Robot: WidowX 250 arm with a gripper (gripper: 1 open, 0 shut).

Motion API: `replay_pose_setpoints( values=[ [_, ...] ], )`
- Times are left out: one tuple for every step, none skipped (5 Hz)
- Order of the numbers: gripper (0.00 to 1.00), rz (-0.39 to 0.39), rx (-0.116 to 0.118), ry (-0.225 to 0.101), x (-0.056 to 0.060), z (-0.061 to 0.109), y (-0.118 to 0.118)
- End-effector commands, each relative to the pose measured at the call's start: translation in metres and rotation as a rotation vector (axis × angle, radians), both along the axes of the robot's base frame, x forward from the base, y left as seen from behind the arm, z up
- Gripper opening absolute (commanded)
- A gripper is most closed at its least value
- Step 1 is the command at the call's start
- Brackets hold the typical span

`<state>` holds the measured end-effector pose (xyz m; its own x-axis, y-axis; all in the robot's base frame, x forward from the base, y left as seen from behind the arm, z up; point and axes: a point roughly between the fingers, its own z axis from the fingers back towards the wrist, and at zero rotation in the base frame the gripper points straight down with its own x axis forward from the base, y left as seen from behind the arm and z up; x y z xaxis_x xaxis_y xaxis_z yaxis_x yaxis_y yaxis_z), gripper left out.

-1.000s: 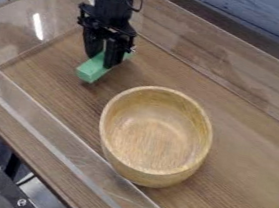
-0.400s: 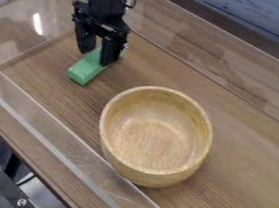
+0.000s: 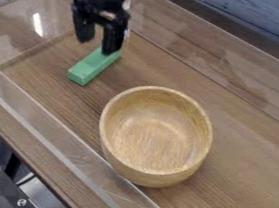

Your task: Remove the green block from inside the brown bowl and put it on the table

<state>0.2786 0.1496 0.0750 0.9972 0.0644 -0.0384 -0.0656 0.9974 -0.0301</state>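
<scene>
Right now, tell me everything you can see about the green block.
The green block is a small, bright green bar with flat sides, plain and unmarked. It lies flat on the table, angled diagonally, left of the bowl and apart from it. The open gripper hangs just above, not touching it.

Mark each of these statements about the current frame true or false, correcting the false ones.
1. The green block lies inside the brown bowl. False: it lies on the table, to the bowl's upper left.
2. The bowl's hollow is empty. True.
3. The gripper is clamped on the block. False: its jaws are open and sit above the block, clear of it.
4. The bowl stands upright on the table. True.
5. The block touches the bowl's rim. False: bare tabletop shows between them.
</scene>
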Motion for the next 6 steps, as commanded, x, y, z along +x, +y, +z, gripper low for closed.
replay_pose_setpoints(
  values=[
    [1.00,0.005,0.045,-0.115,0.011,0.058,0.006],
    [1.00,-0.004,0.051,-0.140,0.009,0.086,0.002],
    [1.00,-0.022,0.050,-0.133,0.005,0.077,-0.002],
    [1.00,-0.025,0.053,-0.111,0.004,0.064,0.002],
    [1.00,-0.025,0.057,-0.092,0.005,0.054,0.005],
    [1.00,-0.041,0.053,-0.081,0.001,0.048,0.000]
  ],
)
